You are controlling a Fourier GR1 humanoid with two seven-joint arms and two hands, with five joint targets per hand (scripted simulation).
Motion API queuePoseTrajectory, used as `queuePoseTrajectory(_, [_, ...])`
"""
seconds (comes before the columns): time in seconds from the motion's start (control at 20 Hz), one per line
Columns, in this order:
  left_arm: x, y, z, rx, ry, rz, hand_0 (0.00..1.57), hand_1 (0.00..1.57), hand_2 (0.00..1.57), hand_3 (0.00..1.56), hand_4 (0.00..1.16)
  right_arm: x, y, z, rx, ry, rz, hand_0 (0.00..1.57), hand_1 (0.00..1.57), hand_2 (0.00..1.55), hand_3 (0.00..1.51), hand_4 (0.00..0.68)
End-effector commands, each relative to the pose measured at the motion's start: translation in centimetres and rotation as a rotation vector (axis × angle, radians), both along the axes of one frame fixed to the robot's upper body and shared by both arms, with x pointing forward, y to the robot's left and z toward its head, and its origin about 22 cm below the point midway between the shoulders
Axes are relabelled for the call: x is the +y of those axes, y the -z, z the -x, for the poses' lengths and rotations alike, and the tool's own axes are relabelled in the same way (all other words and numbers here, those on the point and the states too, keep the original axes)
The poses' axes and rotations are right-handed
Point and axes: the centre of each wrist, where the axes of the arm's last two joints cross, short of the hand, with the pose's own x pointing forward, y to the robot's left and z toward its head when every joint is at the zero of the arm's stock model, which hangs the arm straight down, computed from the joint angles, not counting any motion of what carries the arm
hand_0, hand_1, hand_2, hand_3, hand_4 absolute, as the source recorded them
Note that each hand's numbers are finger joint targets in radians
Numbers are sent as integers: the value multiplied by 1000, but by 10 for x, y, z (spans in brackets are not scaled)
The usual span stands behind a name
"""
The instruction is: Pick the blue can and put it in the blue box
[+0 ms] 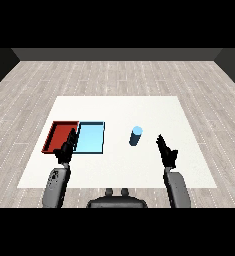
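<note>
Right now the upright blue cylindrical can [136,136] stands free on the white rectangular table [139,110], a little right of centre, with nothing touching it. The shallow light blue tray [91,138] lies at about nine o'clock from the can, well apart from it, and the shallow red tray [59,136] sits flush against that tray's far-left side.

The right hand [167,151] hovers at roughly four o'clock from the can, near it but clear of it, with fingers straight and pointing forward, holding nothing. The left hand [67,149] hangs over the near edge of the two trays, around where they meet, fingers likewise relaxed and empty.

The step in hand looks to be the reach. To do it well, I would bring the right hand in toward ten o'clock, low and level, fingers spread wide enough to pass round the can's side, and curl only once the can sits against the palm, so a fingertip does not tip it over.
</note>
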Motion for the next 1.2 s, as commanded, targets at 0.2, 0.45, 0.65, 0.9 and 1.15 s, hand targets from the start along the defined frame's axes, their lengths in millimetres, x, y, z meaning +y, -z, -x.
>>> queuePoseTrajectory(0.2, [7,-1,-2,37,-17,6,0,0,0,0,0,-22,-31,-73,-98,-8,3,0,0,0,0,0])
queuePoseTrajectory(0.45, [0,-16,-3,-363,49,121,0,0,0,0,0,-11,-41,-82,-338,-141,-187,0,0,0,0,0])
queuePoseTrajectory(0.65, [14,-18,6,-391,67,135,0,0,0,0,0,-34,-43,-105,-341,-146,-198,0,0,0,0,0])
queuePoseTrajectory(0.9, [20,-7,5,-389,62,127,0,0,0,0,0,-27,-40,-107,-341,-145,-181,0,0,0,0,0])
queuePoseTrajectory(1.15, [8,-29,-14,-379,73,143,0,0,0,0,0,-36,-46,-96,-325,-162,-220,0,0,0,0,0])
